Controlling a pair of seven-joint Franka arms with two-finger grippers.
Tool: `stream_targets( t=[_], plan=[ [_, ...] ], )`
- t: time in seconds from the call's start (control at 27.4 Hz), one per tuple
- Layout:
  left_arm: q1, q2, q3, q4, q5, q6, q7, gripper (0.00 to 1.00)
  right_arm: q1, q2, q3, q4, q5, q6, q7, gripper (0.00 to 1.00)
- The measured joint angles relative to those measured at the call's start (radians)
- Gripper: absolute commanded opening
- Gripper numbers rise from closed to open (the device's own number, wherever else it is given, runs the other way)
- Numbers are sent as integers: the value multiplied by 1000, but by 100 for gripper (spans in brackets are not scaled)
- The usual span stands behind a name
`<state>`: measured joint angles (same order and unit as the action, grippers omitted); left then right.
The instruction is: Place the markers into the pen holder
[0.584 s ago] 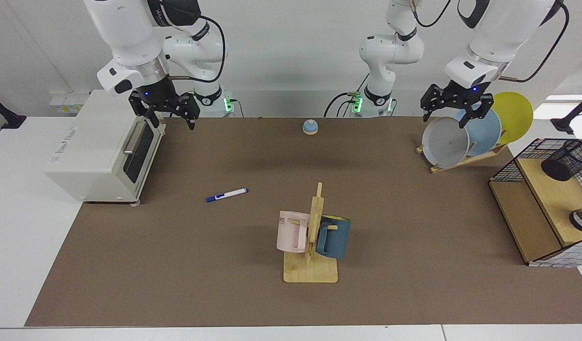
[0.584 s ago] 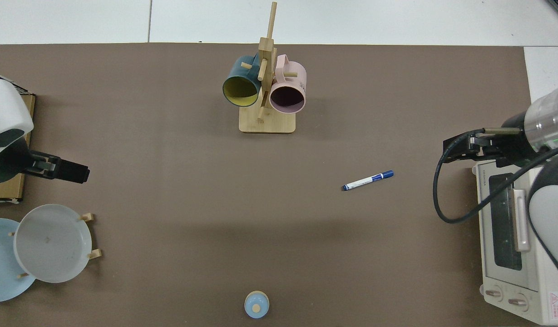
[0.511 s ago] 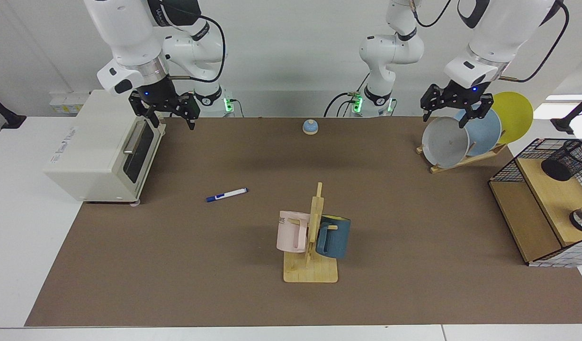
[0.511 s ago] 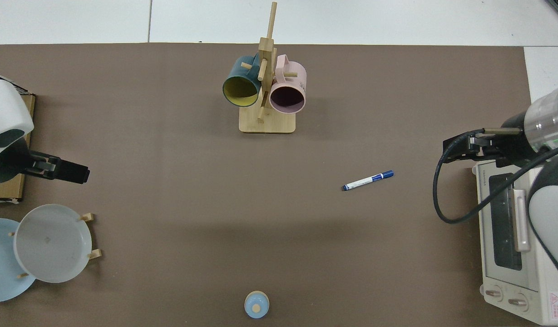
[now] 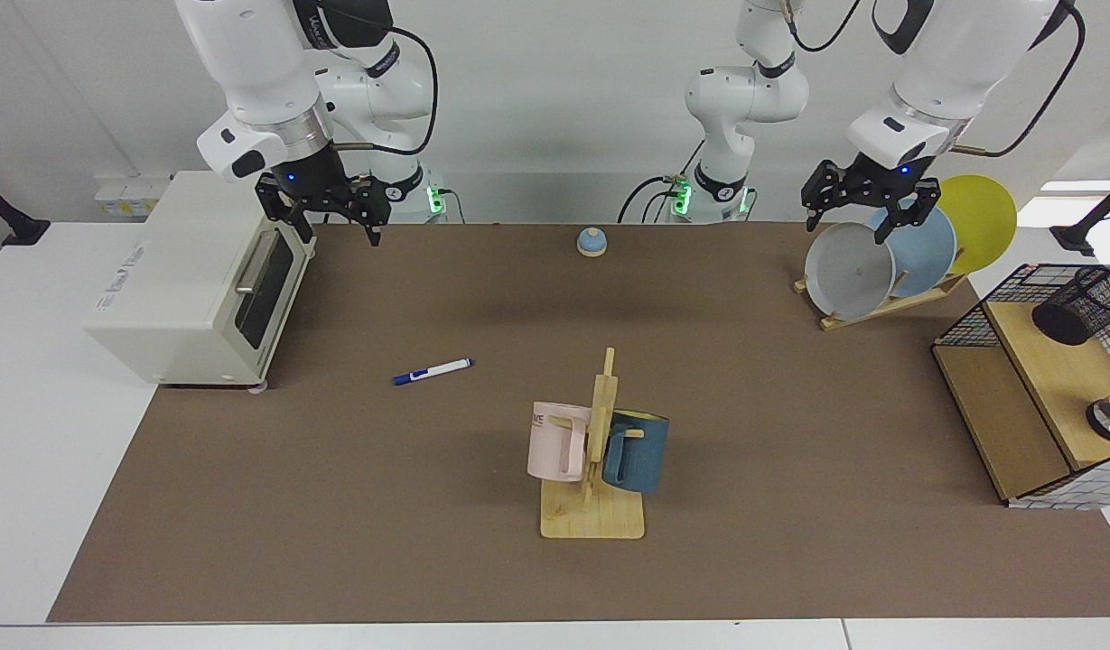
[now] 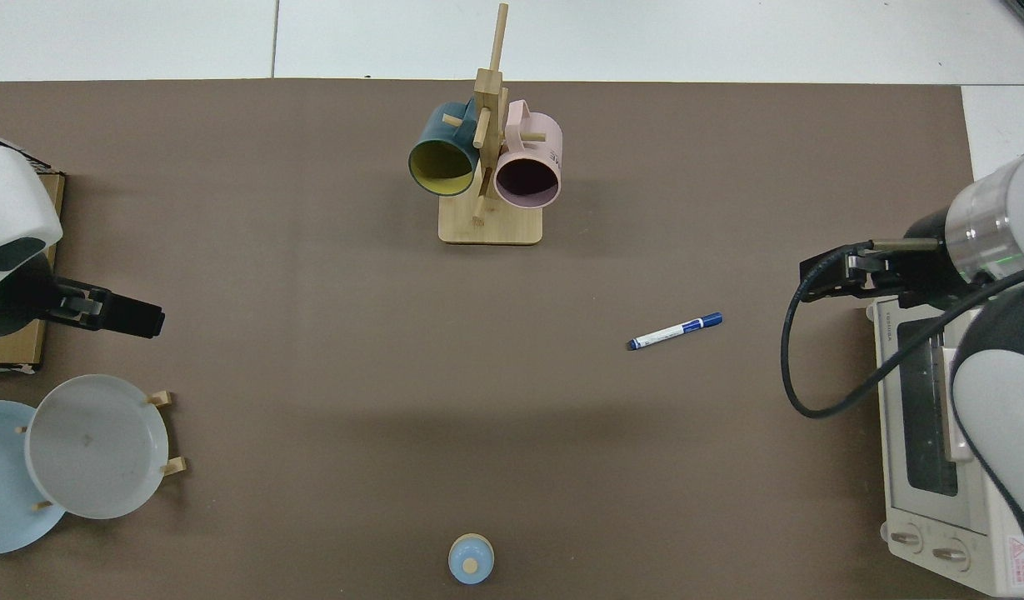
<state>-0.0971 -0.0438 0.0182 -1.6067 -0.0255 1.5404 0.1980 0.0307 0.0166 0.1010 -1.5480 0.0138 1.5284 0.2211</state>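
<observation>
The marker (image 5: 433,371) (image 6: 675,331), slim and white with a blue cap and band, lies flat on the brown worktop (image 5: 428,506), untouched. The right tool (image 5: 330,217) hangs spread wide by the toaster oven (image 5: 193,280). The left tool (image 5: 866,209) waits, also wide, above the plates (image 5: 848,271). The pen holder (image 5: 1080,307), black mesh, stands upright on the far-right wire shelf (image 5: 970,325).

a robot lab staged as a kitchen: 2 white arms bolted behind a brown mat (image 5: 338,506), with a toaster oven (image 5: 189,284), mug rack (image 5: 595,469), plates (image 5: 880,262).
</observation>
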Motion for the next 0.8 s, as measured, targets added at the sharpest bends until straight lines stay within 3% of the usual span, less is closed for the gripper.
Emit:
stream_targets(
  t=[0.8],
  plan=[
    [0,0,-1,0,0,-2,0,100,31,0,0,-1,-1,0,0,99]
  ],
)
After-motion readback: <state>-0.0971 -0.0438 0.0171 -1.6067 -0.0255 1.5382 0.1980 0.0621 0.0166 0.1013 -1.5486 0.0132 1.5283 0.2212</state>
